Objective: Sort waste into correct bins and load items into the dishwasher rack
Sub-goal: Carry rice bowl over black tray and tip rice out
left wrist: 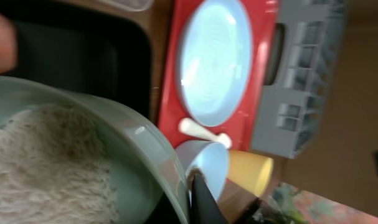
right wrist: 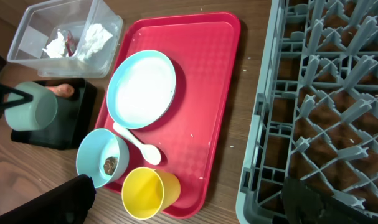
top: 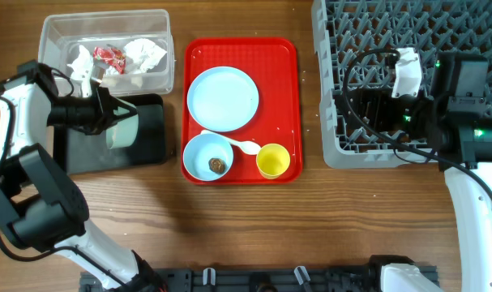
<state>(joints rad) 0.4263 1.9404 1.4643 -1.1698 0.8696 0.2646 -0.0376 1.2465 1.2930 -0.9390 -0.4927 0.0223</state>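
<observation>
Rice (left wrist: 45, 162) sits heaped in the pale blue bowl (top: 122, 130), which the left gripper (top: 106, 113) pinches by its rim at the left of the overhead frame. The bowl hangs tilted over the upper right part of the black tray (top: 75, 158), and the grains are not yet poured out. The step in hand looks like emptying this bowl into that bin.

The next move calls for more wrist roll, keeping the bowl's mouth inside the tray walls. After that the emptied bowl has to cross to the dishwasher rack (top: 367, 32) at the upper right.

The right gripper (right wrist: 185, 193) hovers over the rack's near edge with its fingers spread and nothing between them.

The tray's right wall lies close to the red tray (top: 282, 73), so grains tipped too far right would land on the table (top: 229, 227). The clear tub (top: 51, 32), just above the black tray, holds the napkin (top: 144, 53) and red wrapper (top: 109, 55). A carrot (right wrist: 63, 90) seems to lie in the black tray.

On the red tray wait the plate (top: 222, 98), a second bowl (top: 198, 154) holding the brown lump (top: 217, 165), the white spoon (top: 244, 146) and the yellow cup (top: 272, 160). Bare wood runs along the bottom of the frame, offering an open path rightward.
</observation>
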